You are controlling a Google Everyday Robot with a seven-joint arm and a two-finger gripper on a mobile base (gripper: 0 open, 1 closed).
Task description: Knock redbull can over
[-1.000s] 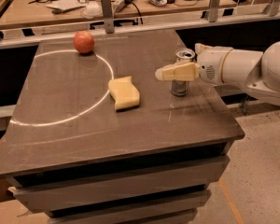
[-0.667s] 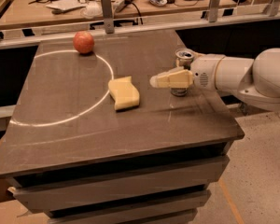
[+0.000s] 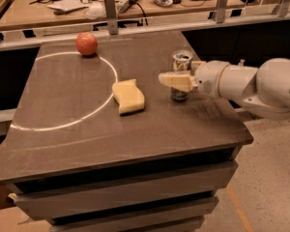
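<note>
The redbull can [image 3: 181,61] stands upright on the right part of the dark table [image 3: 87,124]. It is slim and silver with a shiny top, and its middle is hidden by my gripper. My gripper [image 3: 176,81] reaches in from the right on a white arm [image 3: 251,86]. Its beige tip points left and crosses in front of the can, right against it.
A yellow sponge [image 3: 128,96] lies just left of the gripper. A red apple [image 3: 86,43] sits at the far left of the table, on a white painted arc. A railing and a cluttered desk stand behind. The table's right edge is close under the arm.
My gripper has slid a little to the left across the front of the can. The can still stands upright but has shifted a little to the left.
</note>
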